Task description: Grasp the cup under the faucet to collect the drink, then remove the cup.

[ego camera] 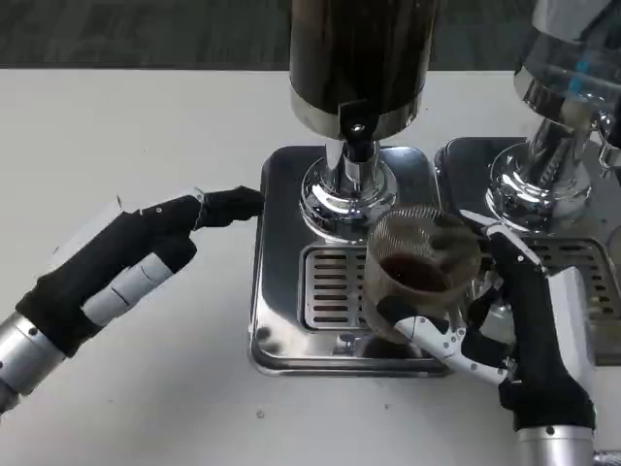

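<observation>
— Where is the cup (424,264) right now?

— In the right hand (505,320): the thumb presses its lower wall from the near side, and the fingers reach round its right and far side. It is a clear ribbed cup with dark drink (415,272) in the bottom, held over the slotted grate (333,288) of the drip tray (277,320), and it sits tilted a little toward the camera.

— And the faucet (356,136)?

— Just beyond that hand, above and slightly left of the cup's rim. It hangs from the dark dispenser tank (359,49), over a polished steel base (335,199).

— Is the cup touching the grate?

— I cannot tell (the thumb hides its foot).

— What about the left hand (126,257)?

— It is held high over the white table (126,126), well to the left of the cup, holding nothing. Its fingers lie stretched out and apart, and the foremost black fingertip (238,204) reaches to the tray's left rear corner, above or just short of the metal.

— Anything past the right hand?

— A second dispenser (563,87) stands beyond it, to its right, on its own steel tray (466,160)
</observation>
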`<state>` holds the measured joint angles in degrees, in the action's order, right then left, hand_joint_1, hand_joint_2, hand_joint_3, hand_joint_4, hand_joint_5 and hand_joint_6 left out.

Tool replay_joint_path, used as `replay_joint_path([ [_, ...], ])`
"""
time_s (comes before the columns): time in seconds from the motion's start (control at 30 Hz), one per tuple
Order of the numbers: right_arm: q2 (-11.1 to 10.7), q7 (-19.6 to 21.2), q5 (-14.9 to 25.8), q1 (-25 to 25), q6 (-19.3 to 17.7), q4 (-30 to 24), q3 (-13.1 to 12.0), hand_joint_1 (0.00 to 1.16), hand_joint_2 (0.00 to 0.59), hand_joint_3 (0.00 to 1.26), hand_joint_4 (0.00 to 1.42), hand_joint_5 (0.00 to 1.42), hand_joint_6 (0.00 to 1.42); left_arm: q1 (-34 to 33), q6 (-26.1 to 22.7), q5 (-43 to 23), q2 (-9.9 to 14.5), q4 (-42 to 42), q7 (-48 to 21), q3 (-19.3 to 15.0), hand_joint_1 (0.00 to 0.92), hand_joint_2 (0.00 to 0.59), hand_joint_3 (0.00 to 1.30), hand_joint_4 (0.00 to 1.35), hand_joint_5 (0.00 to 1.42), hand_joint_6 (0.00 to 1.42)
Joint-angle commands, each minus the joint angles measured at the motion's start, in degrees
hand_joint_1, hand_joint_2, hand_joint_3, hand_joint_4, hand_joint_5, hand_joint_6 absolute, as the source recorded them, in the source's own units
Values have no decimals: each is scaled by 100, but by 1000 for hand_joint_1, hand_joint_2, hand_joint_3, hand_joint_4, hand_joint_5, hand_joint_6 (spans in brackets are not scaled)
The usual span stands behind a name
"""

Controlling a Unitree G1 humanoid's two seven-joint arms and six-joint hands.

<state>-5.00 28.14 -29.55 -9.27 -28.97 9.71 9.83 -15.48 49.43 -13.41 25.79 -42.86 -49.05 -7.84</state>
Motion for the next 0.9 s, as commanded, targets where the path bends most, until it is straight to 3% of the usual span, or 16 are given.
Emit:
replay_joint_path([
  [0.03,16,-58,98,-177,-80,-463,-82,826,171,642,698,838,1136,172,272,61,131,323,-3,50,0,129,278,217,181,158],
  [0.43,-50,-474,171,-801,-5,-1355,-264,834,166,656,708,866,1154,599,988,259,614,1084,97,77,0,102,192,105,86,92],
  [0.9,-109,-888,296,-1534,-70,-2217,-417,834,166,678,735,895,1192,1184,1556,-24,1242,1939,39,434,0,86,121,19,22,49],
])
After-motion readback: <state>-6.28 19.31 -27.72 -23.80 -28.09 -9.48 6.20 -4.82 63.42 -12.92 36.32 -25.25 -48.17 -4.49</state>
